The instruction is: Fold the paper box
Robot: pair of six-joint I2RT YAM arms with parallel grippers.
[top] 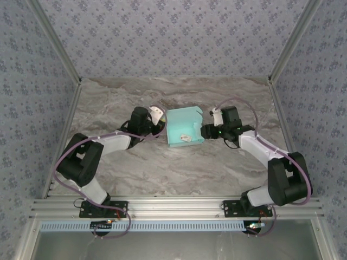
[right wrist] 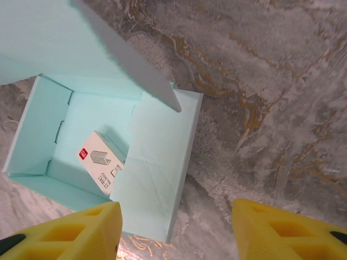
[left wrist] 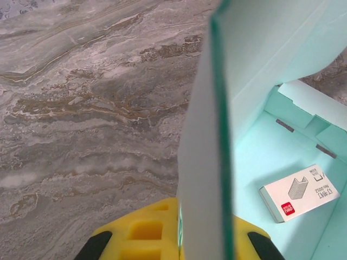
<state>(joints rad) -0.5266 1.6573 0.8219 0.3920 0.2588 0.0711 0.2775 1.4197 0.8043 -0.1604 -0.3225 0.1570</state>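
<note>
Mint paper box (top: 181, 122) at the marble table's (top: 135, 162) centre, mouth upward, long axis unclear, left gripper (top: 161, 125) pinching its left wall, right gripper (right wrist: 176, 227) jaws apart beside its right flap, holding nothing

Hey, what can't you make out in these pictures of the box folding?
- Left wrist: the paper box wall hides where the fingertips of the left gripper meet.
- Right wrist: the box's raised flap hides the table behind it.
- Top view: print on the small white carton is too small to read.
</note>
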